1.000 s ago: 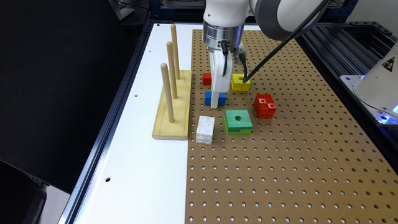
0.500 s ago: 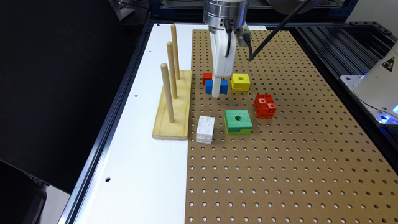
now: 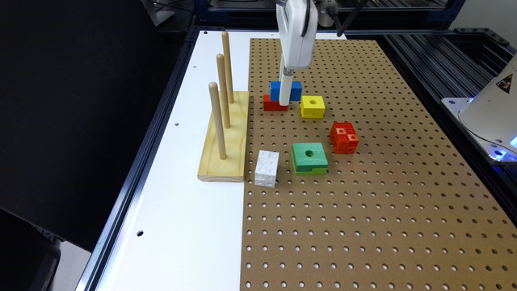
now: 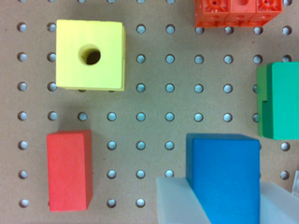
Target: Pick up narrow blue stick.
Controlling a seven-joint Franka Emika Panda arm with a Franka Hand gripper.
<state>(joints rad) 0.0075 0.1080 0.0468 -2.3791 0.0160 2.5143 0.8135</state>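
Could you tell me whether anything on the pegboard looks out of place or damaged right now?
Nothing stands out. The narrow blue stick sits level between the gripper fingers, above the pegboard; the other blocks rest flat and intact.

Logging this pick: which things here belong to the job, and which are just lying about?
Job: blue stick, gripper shut on it, lifted.
Lying about: red block, yellow cube, red studded cube, green block, white cube, peg stand.

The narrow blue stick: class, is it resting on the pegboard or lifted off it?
Lifted. The gripper is shut on the narrow blue stick, which hangs above the pegboard and partly hides the red block.
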